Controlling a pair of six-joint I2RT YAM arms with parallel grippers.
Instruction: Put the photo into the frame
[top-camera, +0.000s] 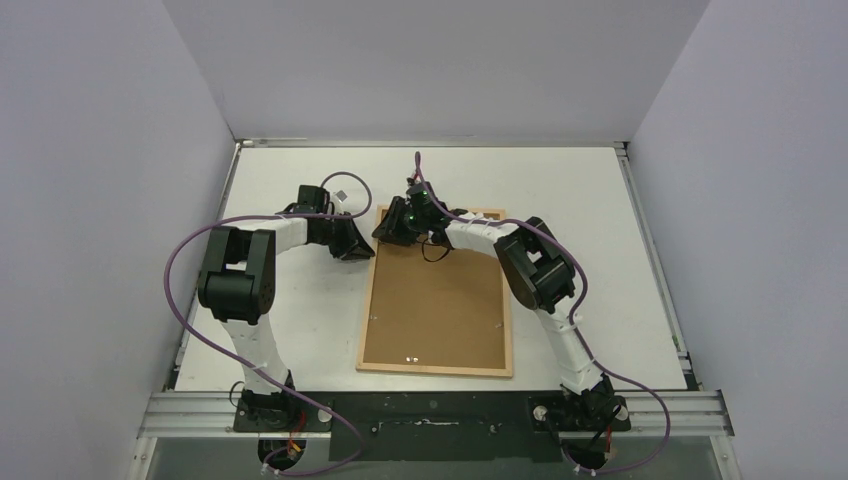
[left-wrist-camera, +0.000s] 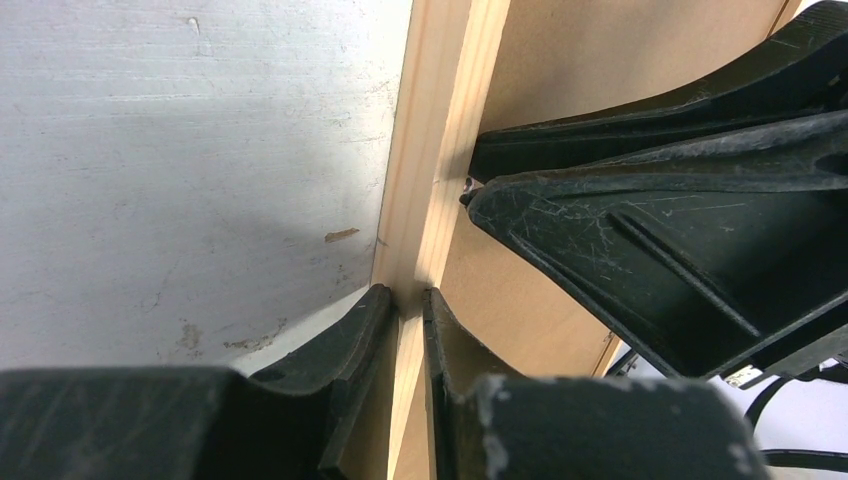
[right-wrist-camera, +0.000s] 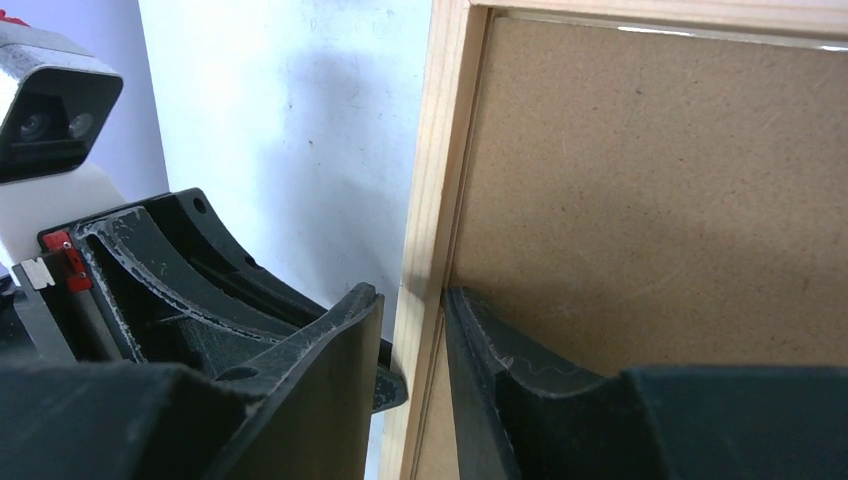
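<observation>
The frame (top-camera: 367, 312) lies flat on the white table, a brown backing board (top-camera: 440, 300) filling its opening. The photo is hidden. My left gripper (top-camera: 358, 245) is at the frame's left rail near the far-left corner. In the left wrist view the left gripper (left-wrist-camera: 408, 295) is shut on the pale rail (left-wrist-camera: 440, 120). My right gripper (top-camera: 393, 228) reaches the same corner from the right. In the right wrist view the right gripper (right-wrist-camera: 412, 292) straddles the rail (right-wrist-camera: 440, 150). Its inner finger lies against the board (right-wrist-camera: 650, 200). A narrow gap shows beside the outer finger.
The two grippers are almost touching: the right one's black fingers (left-wrist-camera: 650, 230) fill the left wrist view's right side, and the left one's fingers (right-wrist-camera: 170, 270) sit on either side of the rail. White walls enclose the table (top-camera: 600, 200) on three sides.
</observation>
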